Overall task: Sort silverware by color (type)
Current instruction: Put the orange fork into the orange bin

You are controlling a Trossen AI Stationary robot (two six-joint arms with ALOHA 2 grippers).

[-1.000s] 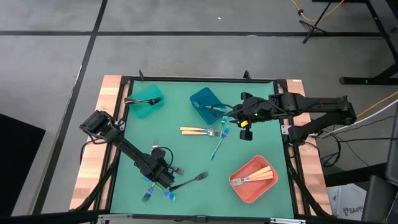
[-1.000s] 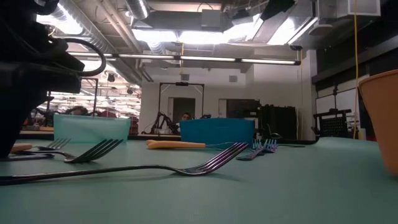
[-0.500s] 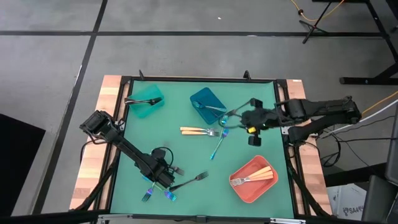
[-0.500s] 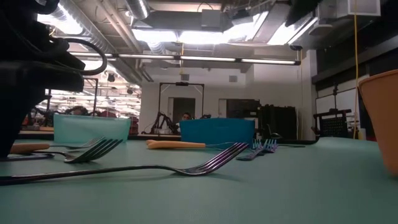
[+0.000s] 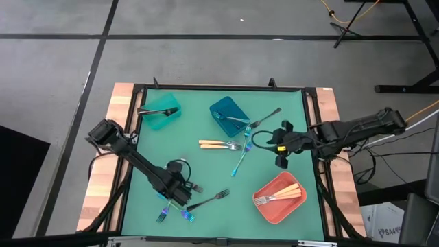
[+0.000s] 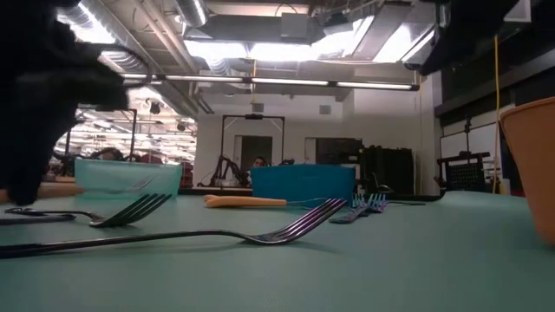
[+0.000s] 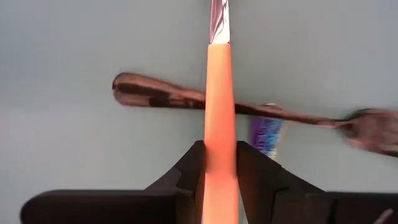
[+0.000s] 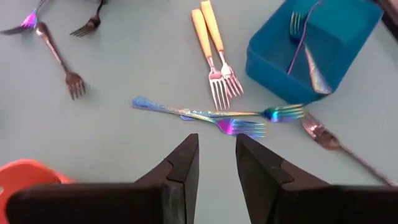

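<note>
The right gripper point(image 5: 280, 145) has pulled back from the blue bin point(image 5: 228, 114) toward the table's right edge, fingers parted and empty, so that drop looks done. Meanwhile the left gripper point(image 5: 177, 193) just clamped onto a gold-handled fork point(image 7: 219, 118) in the near-left pile, probably headed for the red bin point(image 5: 280, 198).

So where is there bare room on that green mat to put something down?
Bare mat lies between the gold-handled forks and the black fork. It is crowded by the blue bin and around the left end effector.
</note>
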